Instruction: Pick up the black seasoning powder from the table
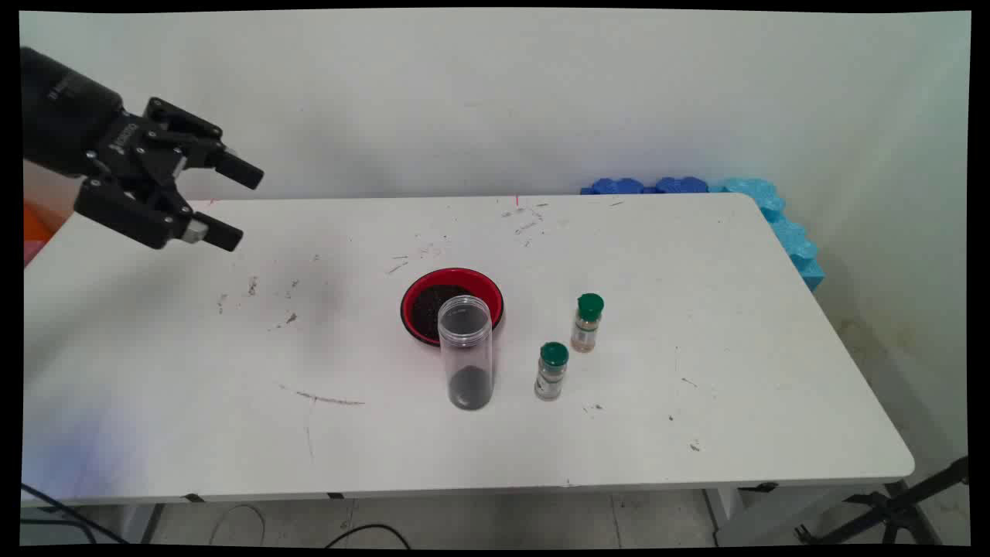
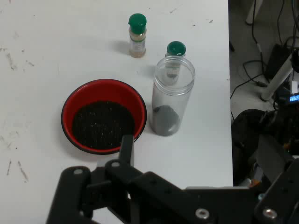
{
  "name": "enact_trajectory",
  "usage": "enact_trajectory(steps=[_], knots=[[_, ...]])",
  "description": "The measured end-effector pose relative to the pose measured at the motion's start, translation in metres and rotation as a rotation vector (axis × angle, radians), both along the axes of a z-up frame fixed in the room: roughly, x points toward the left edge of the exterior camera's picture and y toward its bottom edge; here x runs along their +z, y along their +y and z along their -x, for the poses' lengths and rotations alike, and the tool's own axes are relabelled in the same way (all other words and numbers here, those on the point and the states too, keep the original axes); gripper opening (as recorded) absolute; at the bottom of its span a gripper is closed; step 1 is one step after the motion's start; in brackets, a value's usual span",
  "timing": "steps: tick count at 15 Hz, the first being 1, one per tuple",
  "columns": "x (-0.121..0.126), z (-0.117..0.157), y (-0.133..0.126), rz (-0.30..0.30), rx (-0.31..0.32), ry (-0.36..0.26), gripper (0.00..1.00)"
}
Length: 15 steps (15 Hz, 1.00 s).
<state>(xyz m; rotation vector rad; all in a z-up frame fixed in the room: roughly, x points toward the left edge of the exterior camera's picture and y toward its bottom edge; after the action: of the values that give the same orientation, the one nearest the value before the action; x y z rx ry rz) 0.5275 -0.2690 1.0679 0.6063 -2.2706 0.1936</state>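
Observation:
My black gripper [image 1: 238,206] hangs open and empty above the table's far left, well away from everything on it. Near the table's middle stands a red bowl [image 1: 481,283] [image 2: 66,122] of dark granules. A tall clear jar [image 1: 466,352] [image 2: 171,95] with no lid, dark powder at its bottom, stands upright touching or almost touching the bowl's near side. To the right of these are two small spice bottles with green caps, one further back [image 1: 587,322] [image 2: 137,36] and one nearer [image 1: 551,371] [image 2: 175,48]. In the hand view one finger [image 2: 126,147] rises in front of the bowl.
Blue foam blocks [image 1: 773,213] line the table's far right corner and edge. The white table [image 1: 232,371] carries scuffs and small dark specks. Cables and stand legs [image 2: 266,70] lie on the floor past the table's edge.

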Motion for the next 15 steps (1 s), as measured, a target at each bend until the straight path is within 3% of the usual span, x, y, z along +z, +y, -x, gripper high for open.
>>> enact_trajectory(steps=[6,15], knots=[[-0.033,0.021,-0.014,-0.009,0.024,0.015,1.0],[-0.132,0.083,-0.026,-0.054,0.047,-0.034,1.0]])
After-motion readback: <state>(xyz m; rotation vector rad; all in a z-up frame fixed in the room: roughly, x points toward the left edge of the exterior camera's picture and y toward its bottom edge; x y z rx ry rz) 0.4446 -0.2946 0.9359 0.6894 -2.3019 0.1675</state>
